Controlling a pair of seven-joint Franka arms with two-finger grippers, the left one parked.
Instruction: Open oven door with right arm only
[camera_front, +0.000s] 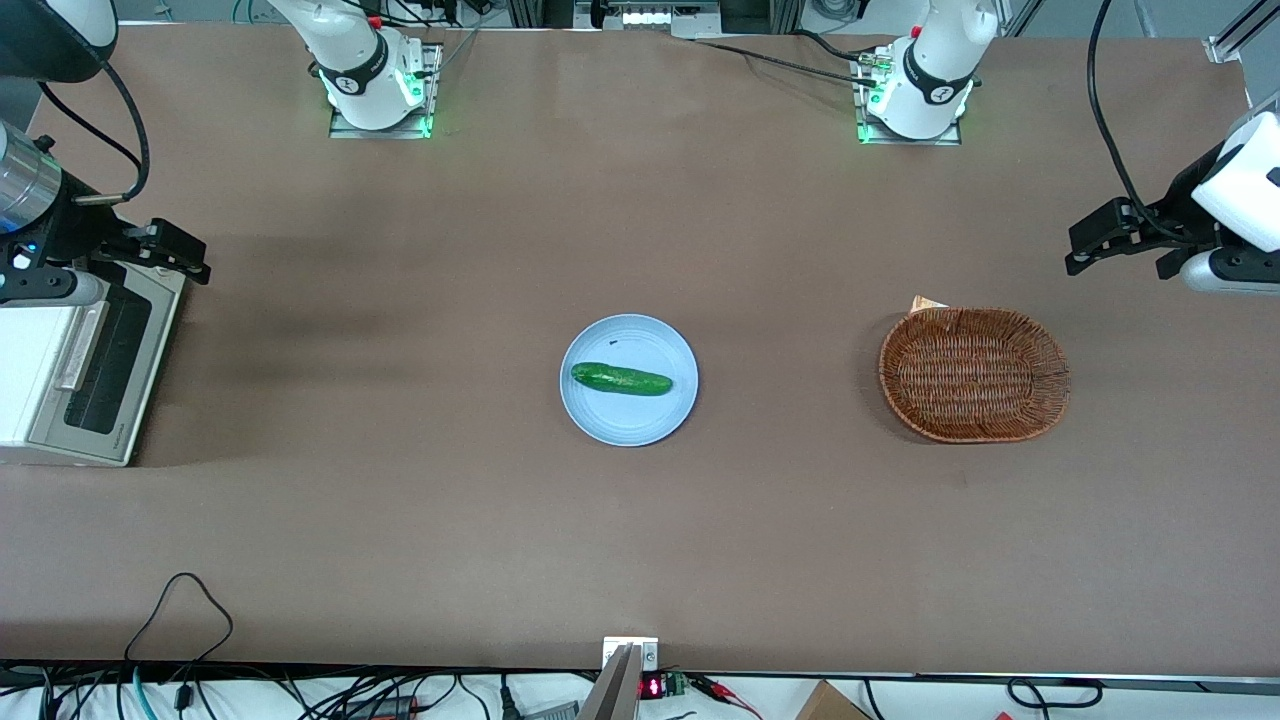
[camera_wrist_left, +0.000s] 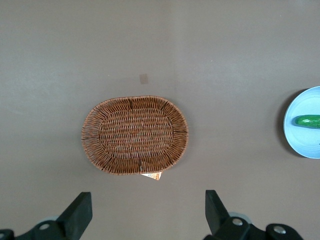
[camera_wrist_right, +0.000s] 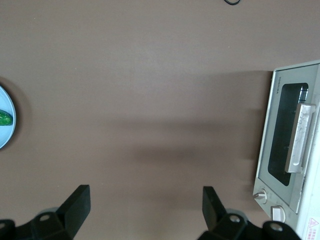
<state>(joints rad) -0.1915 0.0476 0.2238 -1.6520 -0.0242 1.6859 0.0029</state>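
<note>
The black two-finger tool (camera_front: 185, 255), fingers spread wide and empty, hangs just above the closed glass-windowed, silver-framed oven door (camera_front: 100, 365) near its upper edge, not over the bar handle (camera_front: 82, 345); closing here risks missing the handle.

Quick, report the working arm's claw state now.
Right arm's claw: open, holding nothing, hovering above the table near the oven door, not touching its handle.
</note>
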